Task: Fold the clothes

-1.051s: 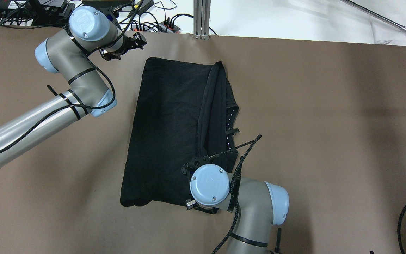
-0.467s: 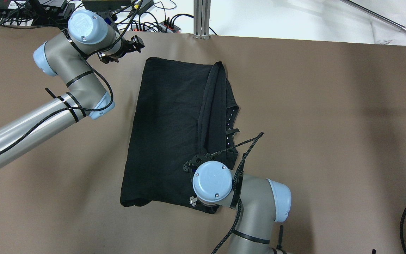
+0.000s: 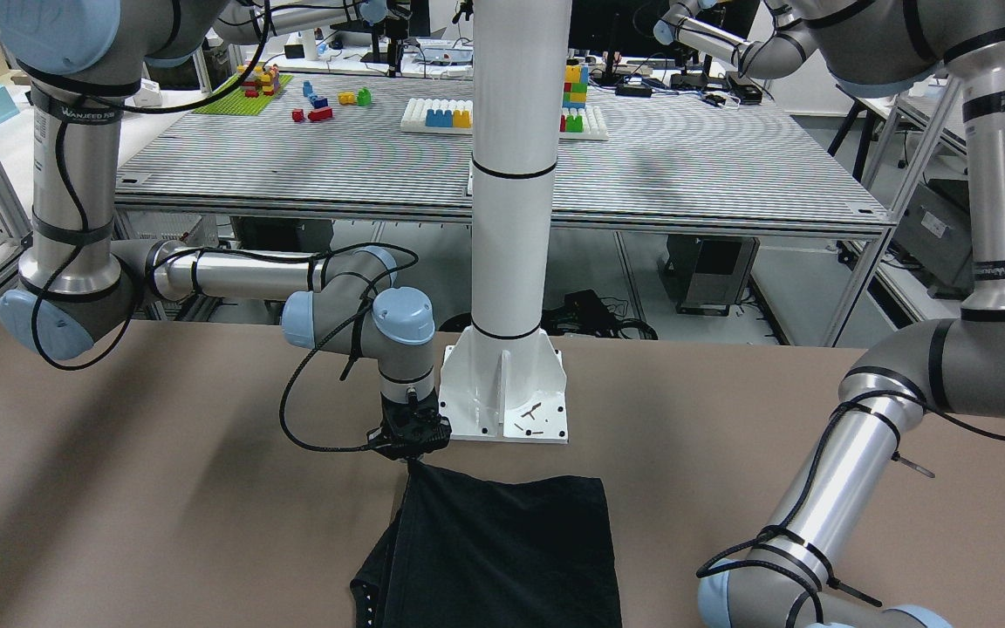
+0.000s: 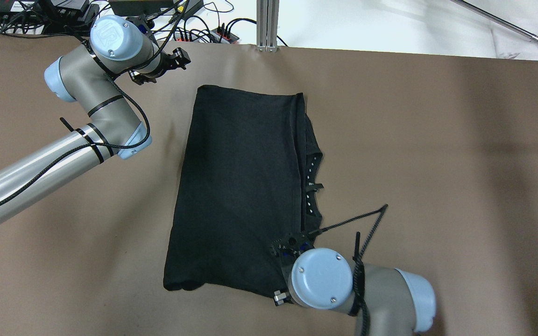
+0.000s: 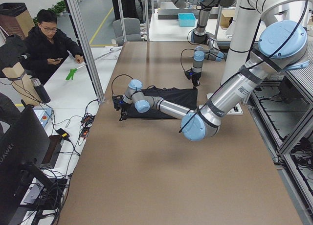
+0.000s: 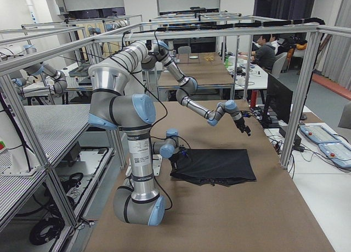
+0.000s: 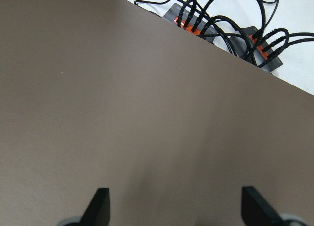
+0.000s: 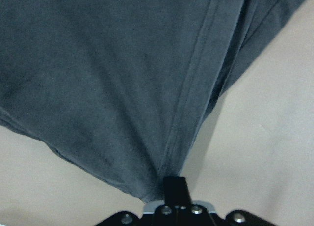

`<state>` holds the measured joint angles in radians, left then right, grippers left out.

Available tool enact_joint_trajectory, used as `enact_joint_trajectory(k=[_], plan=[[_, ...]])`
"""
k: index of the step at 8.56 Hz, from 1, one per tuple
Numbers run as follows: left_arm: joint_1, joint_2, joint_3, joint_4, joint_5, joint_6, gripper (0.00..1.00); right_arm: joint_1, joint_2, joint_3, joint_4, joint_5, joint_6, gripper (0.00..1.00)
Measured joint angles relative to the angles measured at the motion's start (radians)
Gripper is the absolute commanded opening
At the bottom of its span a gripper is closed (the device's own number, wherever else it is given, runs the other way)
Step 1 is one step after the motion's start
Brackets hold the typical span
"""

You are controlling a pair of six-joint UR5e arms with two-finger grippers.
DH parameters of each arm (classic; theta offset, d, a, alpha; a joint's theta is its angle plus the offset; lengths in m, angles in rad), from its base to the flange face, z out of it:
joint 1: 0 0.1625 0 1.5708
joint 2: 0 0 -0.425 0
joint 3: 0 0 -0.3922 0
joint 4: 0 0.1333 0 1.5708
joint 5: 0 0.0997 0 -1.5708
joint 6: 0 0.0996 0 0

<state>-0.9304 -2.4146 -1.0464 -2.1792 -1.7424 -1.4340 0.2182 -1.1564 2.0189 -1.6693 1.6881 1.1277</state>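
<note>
A black garment (image 4: 241,186) lies folded in a long rectangle on the brown table (image 4: 437,140). It also shows in the front view (image 3: 502,541) and the right wrist view (image 8: 122,88). My right gripper (image 3: 413,452) is shut on the garment's near right corner, held low over the table. In the right wrist view, the gripper (image 8: 175,189) pinches the cloth into a point. In the overhead view the wrist hides its fingers. My left gripper (image 4: 182,55) is open and empty over bare table beyond the garment's far left corner. Its fingertips (image 7: 100,206) stand wide apart.
Power strips and cables (image 4: 222,32) lie past the table's far edge and show in the left wrist view (image 7: 221,29). An aluminium post (image 4: 267,23) stands at the far edge. The white pedestal base (image 3: 507,392) stands near the right gripper. An operator (image 5: 49,39) sits beyond the table.
My right gripper has moved right and toward the robot with the corner in it, dragging the garment and flattening its right-hand fold. The left arm has barely moved.
</note>
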Motion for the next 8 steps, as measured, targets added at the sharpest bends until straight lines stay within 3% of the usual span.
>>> enact_joint_trajectory(k=[2,3,5,8], plan=[[0.001,0.002,0.0,0.0,0.002,-0.003,0.94,0.006,-0.004,0.001,-0.001,-0.013,0.014,0.8],[0.002,0.004,0.0,-0.001,0.002,-0.003,0.94,0.019,-0.004,0.0,0.0,-0.012,0.016,0.94],[0.002,0.008,0.0,-0.001,0.001,-0.004,0.94,0.033,0.001,0.001,0.011,-0.03,0.138,0.94],[0.005,0.011,-0.001,-0.001,0.004,-0.014,0.94,0.028,0.002,0.001,0.097,-0.096,0.555,0.89]])
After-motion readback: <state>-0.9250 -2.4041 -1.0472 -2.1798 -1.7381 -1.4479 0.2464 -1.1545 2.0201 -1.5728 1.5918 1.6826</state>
